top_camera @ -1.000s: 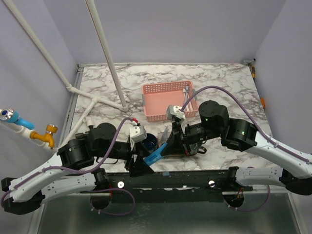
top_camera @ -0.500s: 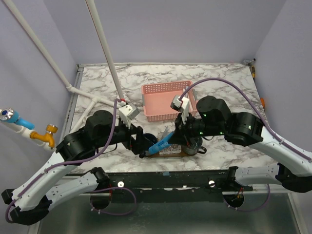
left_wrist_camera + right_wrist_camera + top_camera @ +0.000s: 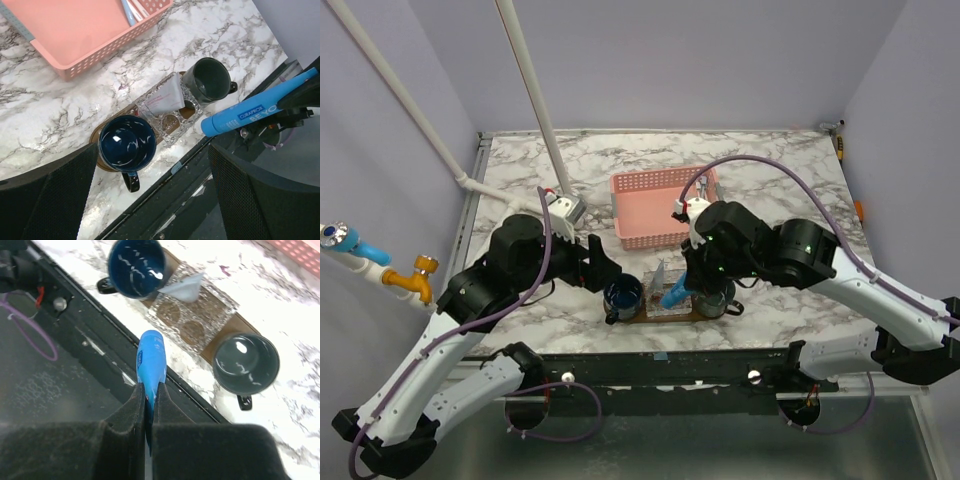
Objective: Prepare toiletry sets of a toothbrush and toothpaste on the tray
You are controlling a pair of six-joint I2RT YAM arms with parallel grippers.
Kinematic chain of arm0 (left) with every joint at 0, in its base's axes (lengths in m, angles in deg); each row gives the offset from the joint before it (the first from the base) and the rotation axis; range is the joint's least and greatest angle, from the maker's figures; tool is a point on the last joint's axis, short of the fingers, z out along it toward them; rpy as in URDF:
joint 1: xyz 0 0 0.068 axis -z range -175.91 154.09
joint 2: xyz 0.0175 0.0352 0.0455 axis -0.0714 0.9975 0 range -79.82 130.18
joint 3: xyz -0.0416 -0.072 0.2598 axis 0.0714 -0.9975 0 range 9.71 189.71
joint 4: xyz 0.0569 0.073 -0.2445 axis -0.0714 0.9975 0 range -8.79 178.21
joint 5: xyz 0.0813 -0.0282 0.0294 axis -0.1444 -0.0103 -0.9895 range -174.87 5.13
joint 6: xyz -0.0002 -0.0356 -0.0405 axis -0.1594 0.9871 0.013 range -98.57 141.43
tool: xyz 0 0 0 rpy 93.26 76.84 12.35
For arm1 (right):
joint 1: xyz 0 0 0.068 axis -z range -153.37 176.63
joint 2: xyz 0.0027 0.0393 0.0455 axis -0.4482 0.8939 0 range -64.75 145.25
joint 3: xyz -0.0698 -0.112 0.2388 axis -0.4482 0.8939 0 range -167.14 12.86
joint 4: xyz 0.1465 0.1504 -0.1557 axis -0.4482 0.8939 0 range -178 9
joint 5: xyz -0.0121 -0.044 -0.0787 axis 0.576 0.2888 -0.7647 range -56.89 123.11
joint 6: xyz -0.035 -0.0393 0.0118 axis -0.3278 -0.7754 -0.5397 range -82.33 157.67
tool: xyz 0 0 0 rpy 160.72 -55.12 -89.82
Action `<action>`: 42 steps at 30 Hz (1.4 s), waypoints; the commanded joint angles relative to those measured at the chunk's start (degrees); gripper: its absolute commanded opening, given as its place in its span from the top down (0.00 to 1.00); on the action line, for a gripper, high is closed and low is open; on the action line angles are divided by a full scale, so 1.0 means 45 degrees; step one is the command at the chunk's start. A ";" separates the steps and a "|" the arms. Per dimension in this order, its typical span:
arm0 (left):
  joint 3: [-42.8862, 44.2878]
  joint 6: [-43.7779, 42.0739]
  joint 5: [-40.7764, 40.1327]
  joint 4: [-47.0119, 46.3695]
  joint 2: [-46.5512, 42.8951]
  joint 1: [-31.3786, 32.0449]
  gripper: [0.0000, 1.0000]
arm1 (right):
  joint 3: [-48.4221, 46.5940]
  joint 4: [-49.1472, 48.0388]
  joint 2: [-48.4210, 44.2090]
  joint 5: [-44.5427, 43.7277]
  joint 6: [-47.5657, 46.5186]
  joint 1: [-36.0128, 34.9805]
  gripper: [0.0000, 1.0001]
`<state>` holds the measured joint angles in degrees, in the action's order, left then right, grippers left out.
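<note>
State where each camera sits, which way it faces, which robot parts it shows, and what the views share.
Top external: above and behind the bases, looking down on the marble table; shows both arms, left gripper and right gripper.
Left wrist: on the left arm, facing down at the tray and pink basket; its spread fingers frame the view.
Right wrist: on the right arm, facing down past shut fingers clamping the blue toothpaste tube.
Shared: all three show the tubes, blue cup and grey cup.

Cups: there were two, a dark blue cup and a grey cup.
Toothpaste tubes: there were two.
Basket: one.
Tray: one.
Clear holder: one.
</note>
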<state>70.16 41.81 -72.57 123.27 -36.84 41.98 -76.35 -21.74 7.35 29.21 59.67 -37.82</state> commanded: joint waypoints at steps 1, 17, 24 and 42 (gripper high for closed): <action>-0.0525 0.0080 -0.0533 -0.0335 -0.0210 -0.0367 0.10 | -0.0653 0.1252 0.0342 -0.2076 0.1007 -0.0064 0.99; -0.1473 0.0075 -0.2334 -0.0485 -0.0909 -0.0490 0.10 | -0.1445 0.1054 0.2868 -0.3604 0.1078 0.0341 0.99; -0.1595 0.0022 -0.2369 -0.0480 -0.1084 -0.0490 0.10 | -0.1582 0.0811 0.3321 -0.3649 0.0934 0.0569 0.99; -0.1694 0.0002 -0.2633 -0.0416 -0.1260 -0.0491 0.10 | -0.0496 -0.0287 0.3665 -0.3160 0.0753 0.0946 0.99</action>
<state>63.25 41.96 -82.87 121.61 -41.84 40.08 -80.52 -20.60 23.34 14.58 63.56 -34.01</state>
